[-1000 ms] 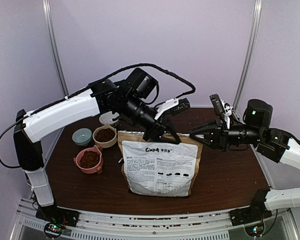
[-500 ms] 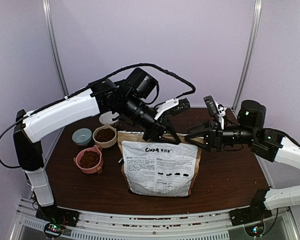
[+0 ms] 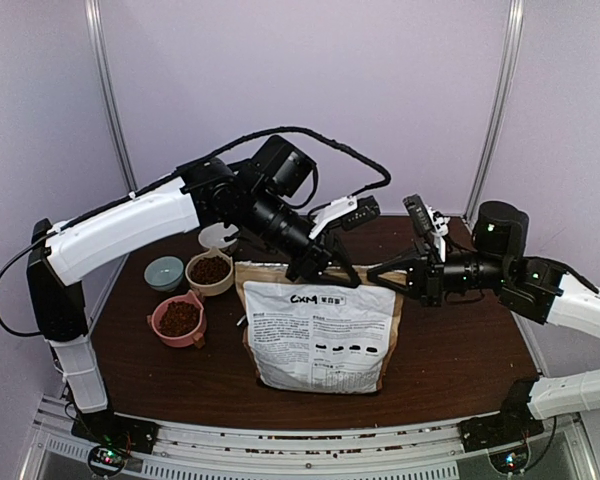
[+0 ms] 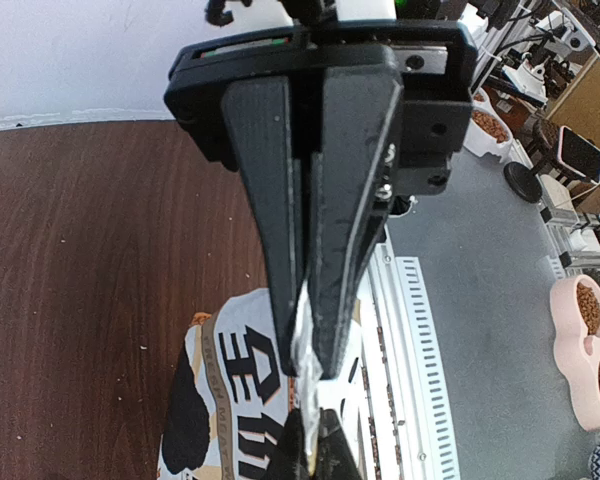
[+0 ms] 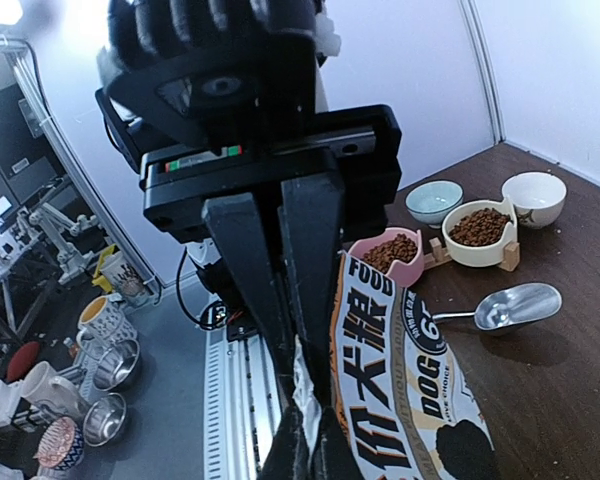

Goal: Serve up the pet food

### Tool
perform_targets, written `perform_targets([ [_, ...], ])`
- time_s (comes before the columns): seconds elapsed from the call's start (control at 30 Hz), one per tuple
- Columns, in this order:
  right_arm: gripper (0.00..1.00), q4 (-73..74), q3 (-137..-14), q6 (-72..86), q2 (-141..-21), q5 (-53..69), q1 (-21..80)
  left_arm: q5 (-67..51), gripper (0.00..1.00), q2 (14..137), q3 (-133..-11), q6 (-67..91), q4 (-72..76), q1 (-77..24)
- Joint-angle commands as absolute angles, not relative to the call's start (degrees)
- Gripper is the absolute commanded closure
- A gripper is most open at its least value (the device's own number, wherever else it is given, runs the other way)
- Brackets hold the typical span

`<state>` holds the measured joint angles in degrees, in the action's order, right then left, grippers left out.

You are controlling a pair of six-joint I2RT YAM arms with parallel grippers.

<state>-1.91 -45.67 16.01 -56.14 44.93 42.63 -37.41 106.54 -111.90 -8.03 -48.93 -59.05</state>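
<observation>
Top external view shows the brown worktop [image 3: 460, 350] filling the lower half of the frame, with the big printed bag [image 3: 320, 335] standing upright at its centre. The change is right of centre. A second ago my right fingers [image 3: 380, 271] hung spread and clear of the bag. Now they have slid in toward the middle and clenched on the right end of its top edge. My right wrist view confirms it: a strip of foil is pinched between the two black fingers low in the frame. My left fingers [image 3: 312, 268] have not shifted and stay clenched on the same edge nearer the middle, with foil caught at their tips in my left wrist view.

So I now hold the bag's mouth at two places. I judge that sets me up to pull it open or tip it.

At the left of the top view, a pink bowl [image 3: 179, 330] and a cream bowl [image 3: 210, 283] both hold pet food [image 3: 179, 318]. A blue-grey bowl [image 3: 164, 271] and a white bowl [image 3: 218, 236] beside them show none. A metal scoop [image 5: 510, 306] lies untouched on the worktop, at the right of my right wrist view.
</observation>
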Motion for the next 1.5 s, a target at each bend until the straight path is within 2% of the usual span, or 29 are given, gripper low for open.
perform_targets([
  [0.0,1.00,0.09,-45.00,14.24,-54.42,42.16,42.50,-37.93,1.00,105.56,-113.31,-7.56,-46.10,-59.24],
  [0.1,0.99,2.34,-44.61,13.34,-52.78,40.42,42.37,-37.42,1.00,104.84,-112.14,-7.38,-45.29,-59.24],
  [0.2,0.84,4.20,-44.33,12.95,-51.35,39.56,42.30,-37.35,1.00,104.68,-111.81,-7.25,-45.26,-59.24],
  [0.27,0.81,4.56,-43.79,12.98,-50.59,38.99,42.27,-37.35,1.00,104.68,-111.66,-7.21,-45.27,-59.24],
  [0.33,0.85,4.49,-43.30,13.21,-50.08,38.67,42.28,-37.35,1.00,104.68,-111.71,-7.21,-45.26,-59.24],
  [0.4,0.98,3.87,-42.89,13.54,-50.01,38.67,42.28,-37.35,1.00,104.68,-111.71,-7.21,-45.26,-59.24],
  [0.57,1.00,3.25,-42.56,13.77,-49.61,38.86,42.28,-36.84,1.00,104.68,-111.59,-7.21,-45.18,-59.24],
  [0.6,0.98,3.31,-42.66,13.81,-49.47,38.62,42.28,-36.69,1.00,104.62,-111.57,-7.21,-45.20,-59.24],
  [0.63,0.90,3.52,-42.73,13.80,-49.17,38.40,42.23,-36.58,1.00,104.59,-111.54,-7.21,-45.18,-59.24],
  [0.73,0.78,3.92,-42.40,13.87,-48.10,37.44,42.19,-36.44,1.00,104.59,-111.45,-7.21,-45.18,-59.24],
  [0.8,0.77,4.04,-41.90,14.04,-47.51,37.12,42.21,-36.44,1.00,104.52,-111.45,-7.21,-45.18,-59.24],
  [0.9,0.80,4.03,-41.26,14.39,-46.91,36.84,42.19,-36.30,1.00,104.58,-111.40,-7.16,-45.18,-59.24],
  [0.97,0.96,3.70,-40.79,14.62,-46.64,36.94,42.19,-36.18,1.00,104.53,-111.36,-7.29,-45.18,-59.24],
  [1.0,1.00,3.43,-40.64,14.78,-46.51,36.96,42.22,-36.07,1.00,104.54,-111.20,-7.25,-45.02,-59.24],
  [1.07,1.00,2.73,-40.50,15.00,-46.48,37.44,42.21,-35.67,1.00,104.59,-111.06,-6.81,-44.35,-59.24],
  [1.2,1.00,0.60,-40.43,15.68,-47.37,39.25,42.18,-35.57,0.76,105.34,-111.47,-5.52,-42.33,-59.34],
  [1.3,1.00,-0.30,-40.65,15.91,-48.27,40.33,42.19,-34.61,0.64,106.87,-113.48,-5.44,-42.16,-60.25],
  [1.47,1.00,-0.97,-40.63,16.08,-48.22,40.64,42.19,-33.35,0.62,109.78,-117.58,-6.37,-44.03,-61.58],
])
